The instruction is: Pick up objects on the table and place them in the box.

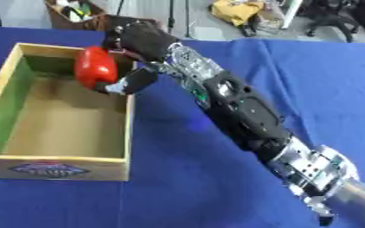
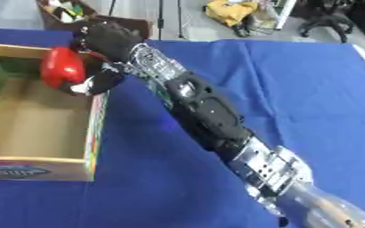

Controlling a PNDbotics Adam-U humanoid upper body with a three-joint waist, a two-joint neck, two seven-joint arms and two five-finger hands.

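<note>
A red object (image 1: 95,67) is gripped in the curled fingers of the right hand (image 1: 135,44), above the far right corner of the box (image 1: 128,129). If released there, it would drop into the box.

box (image 1: 129,129) interior: open from above | right wall (low): under hand (image 1: 131,42)

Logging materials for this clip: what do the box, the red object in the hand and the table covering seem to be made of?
Box: light wood or thick board, matte; green inner left wall, colourful print on the outer right side, printed label in front. Red object, held by the right hand: probably smooth plastic, going by a soft sheen; too blurred to be sure. Table covering: blue fabric, matte, with faint folds.
</note>
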